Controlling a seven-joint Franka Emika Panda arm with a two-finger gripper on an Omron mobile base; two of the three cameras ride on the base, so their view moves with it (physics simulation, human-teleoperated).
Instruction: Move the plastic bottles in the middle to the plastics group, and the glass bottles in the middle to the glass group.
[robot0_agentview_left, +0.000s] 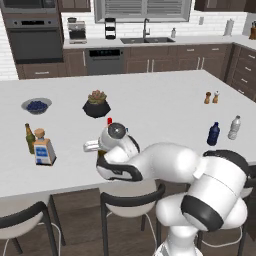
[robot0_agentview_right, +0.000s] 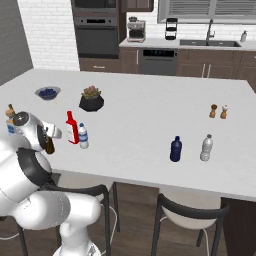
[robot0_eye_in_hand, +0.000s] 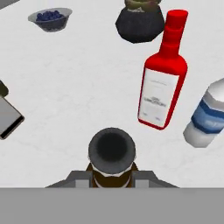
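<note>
The gripper (robot0_eye_in_hand: 112, 177) is clamping the brown beer bottle (robot0_eye_in_hand: 111, 151) by its neck at the counter's (robot0_agentview_left: 150, 100) near edge, left of the red bottle (robot0_eye_in_hand: 162, 85) — slick, breakable glass, probably top-heavy held there.

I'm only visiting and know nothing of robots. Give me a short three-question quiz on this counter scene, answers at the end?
1. True or false: the gripper is shut on the brown beer bottle.
2. Which stands nearest the red bottle? A) dark blue bottle B) small water bottle C) bowl of blueberries
3. Fill in: the potted plant stands on the ____ counter.

Key: 1 true; 2 B; 3 white.
</note>
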